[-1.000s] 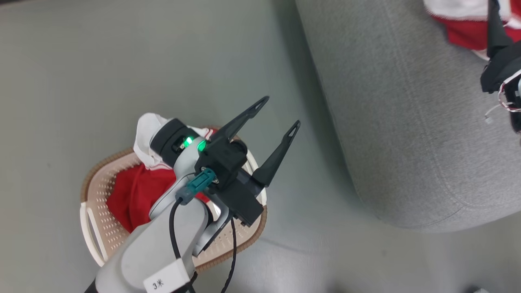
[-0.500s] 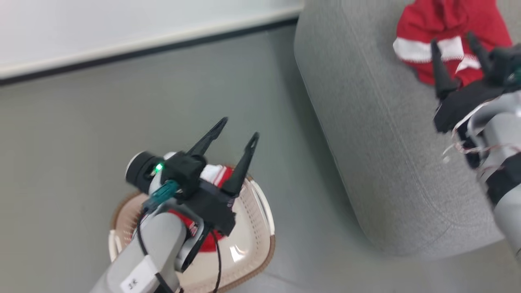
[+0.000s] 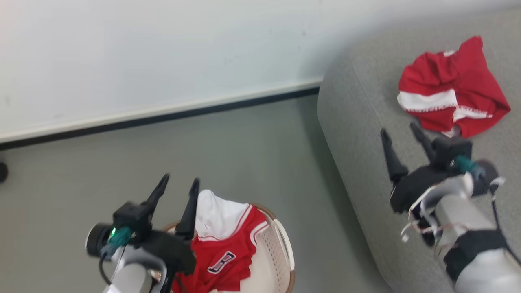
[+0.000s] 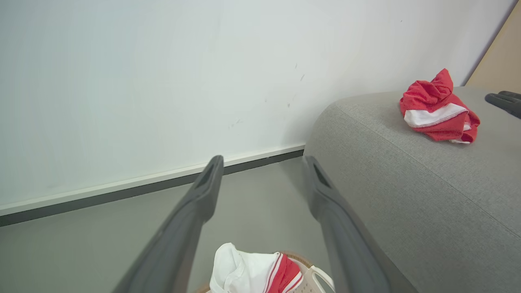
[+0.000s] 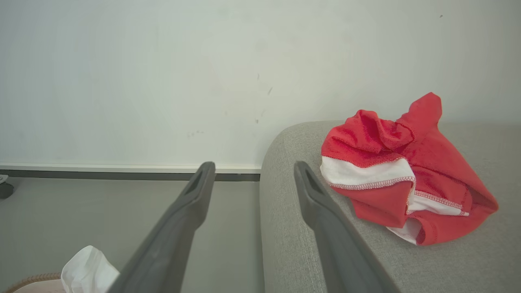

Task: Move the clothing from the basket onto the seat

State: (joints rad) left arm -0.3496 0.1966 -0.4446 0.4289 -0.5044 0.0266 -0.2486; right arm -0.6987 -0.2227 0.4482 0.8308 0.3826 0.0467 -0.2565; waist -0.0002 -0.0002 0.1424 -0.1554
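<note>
A crumpled red garment with white bands [image 3: 452, 97] [image 4: 437, 112] [image 5: 401, 191] lies on the grey seat [image 3: 366, 134] [image 4: 407, 183] [image 5: 293, 236]. A red jersey with a white panel and a letter B [image 3: 224, 244] [image 4: 252, 272] sits in the cream basket [image 3: 281, 252] [image 4: 317, 278] on the floor. My left gripper [image 3: 179, 187] [image 4: 262, 167] hovers open and empty just left of the jersey. My right gripper [image 3: 401, 132] [image 5: 254, 173] stands open and empty over the seat, below the red garment and apart from it.
A white wall with a dark baseboard [image 3: 163, 116] runs behind the grey floor [image 3: 224, 154]. The seat's rounded corner [image 3: 325, 106] stands to the right of the basket with a strip of floor between. A small dark object [image 3: 2, 171] sits at the far left.
The head camera has tilted up, so the wall has come into view. The right gripper has drawn back from the red garment, which lies loose on the seat. The left gripper stays open but has moved to the basket's left edge.
</note>
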